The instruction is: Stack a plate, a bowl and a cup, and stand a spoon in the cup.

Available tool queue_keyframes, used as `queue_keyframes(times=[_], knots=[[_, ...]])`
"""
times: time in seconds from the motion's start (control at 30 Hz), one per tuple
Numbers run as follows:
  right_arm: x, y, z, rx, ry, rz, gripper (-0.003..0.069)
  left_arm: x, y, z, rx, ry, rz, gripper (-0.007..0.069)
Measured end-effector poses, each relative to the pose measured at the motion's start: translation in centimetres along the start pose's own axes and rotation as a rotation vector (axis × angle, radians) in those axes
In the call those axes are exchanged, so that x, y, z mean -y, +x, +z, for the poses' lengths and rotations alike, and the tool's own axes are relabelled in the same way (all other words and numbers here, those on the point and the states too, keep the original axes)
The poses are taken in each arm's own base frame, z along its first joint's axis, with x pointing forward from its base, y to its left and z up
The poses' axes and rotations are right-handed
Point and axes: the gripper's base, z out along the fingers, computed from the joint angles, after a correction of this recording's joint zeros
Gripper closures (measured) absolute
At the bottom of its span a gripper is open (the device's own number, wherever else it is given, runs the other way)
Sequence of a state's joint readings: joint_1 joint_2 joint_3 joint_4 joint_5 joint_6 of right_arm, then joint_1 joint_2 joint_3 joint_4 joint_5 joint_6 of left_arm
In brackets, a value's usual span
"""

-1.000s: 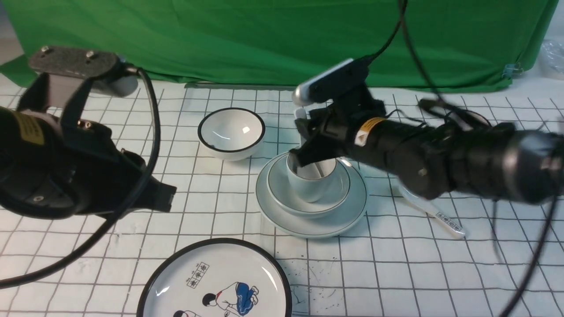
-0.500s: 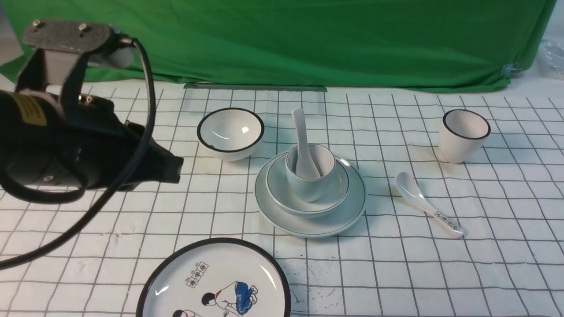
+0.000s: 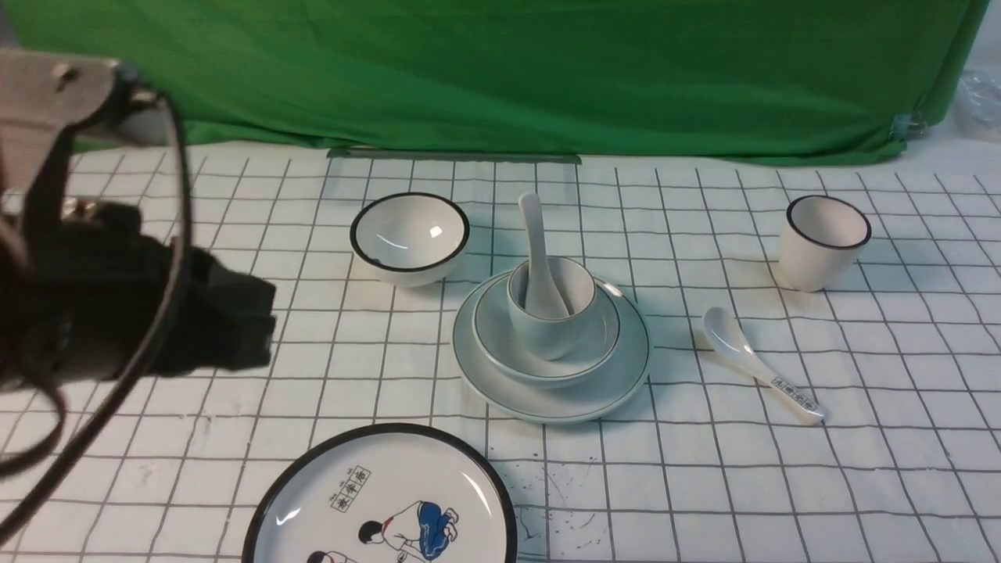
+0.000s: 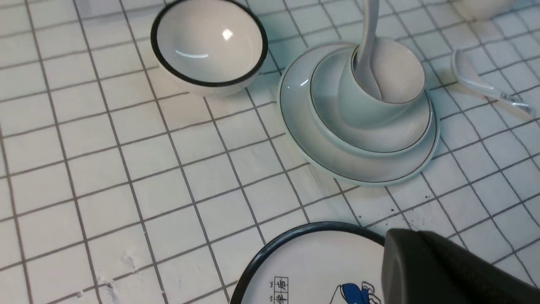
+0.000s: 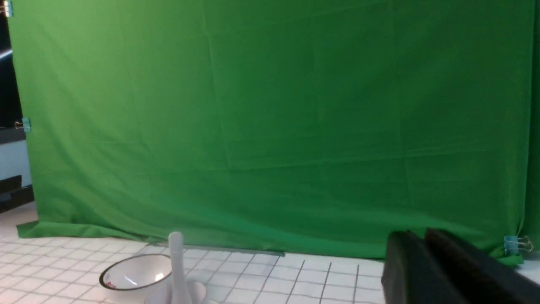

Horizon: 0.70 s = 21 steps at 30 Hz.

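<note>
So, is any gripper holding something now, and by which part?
Nothing is held. The left gripper and the right gripper are empty; the spoon stands free in the cup.

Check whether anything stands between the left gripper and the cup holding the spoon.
Nothing visible: only bare gridded cloth lies between the left gripper and the cup; the black-rimmed bowl sits behind that line.

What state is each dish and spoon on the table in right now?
plate, bottom of stack
bowl, on the plate
cup, in the bowl
spoon, standing in the cup
black-rimmed bowl, upright, empty
black-rimmed cup, upright, empty
labelled spoon, lying flat
picture plate, flat, empty
</note>
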State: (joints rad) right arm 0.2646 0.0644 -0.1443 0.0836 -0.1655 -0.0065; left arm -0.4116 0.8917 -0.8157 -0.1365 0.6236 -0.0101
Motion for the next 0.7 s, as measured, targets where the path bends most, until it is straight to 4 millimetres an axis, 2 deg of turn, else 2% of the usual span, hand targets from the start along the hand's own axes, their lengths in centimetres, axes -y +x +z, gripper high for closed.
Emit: queue_keyframes(times=[0.03, 0.07, 0.2, 0.33, 0.53, 0.7], knots=[[0.0, 0.1, 0.2, -0.013, 0.001, 0.001, 0.0536, -0.2, 1.7, -1.3, 0.075, 0.003, -0.005, 0.0620], [0.0, 0.1, 0.2, -0.015, 0.001, 0.001, 0.0531, -0.2, 1.9, -1.1, 0.074, 0.001, -0.005, 0.0620], [0.0, 0.2, 0.3, -0.027, 0.002, 0.001, 0.0500, -0.6, 5.7, -4.0, 0.307, 0.012, -0.007, 0.0620], [0.0, 0.2, 0.3, -0.028, 0.002, 0.002, 0.0487, -0.9, 8.1, -5.0, 0.400, 0.019, -0.004, 0.0620], [0.0, 0.2, 0.3, -0.028, 0.002, 0.002, 0.0473, -1.2, 10.7, -5.0, 0.425, 0.022, -0.005, 0.0620], [0.0, 0.2, 0.3, -0.028, 0.002, 0.003, 0.0462, -1.4, 11.4, -4.4, 0.405, 0.003, 0.036, 0.0620]])
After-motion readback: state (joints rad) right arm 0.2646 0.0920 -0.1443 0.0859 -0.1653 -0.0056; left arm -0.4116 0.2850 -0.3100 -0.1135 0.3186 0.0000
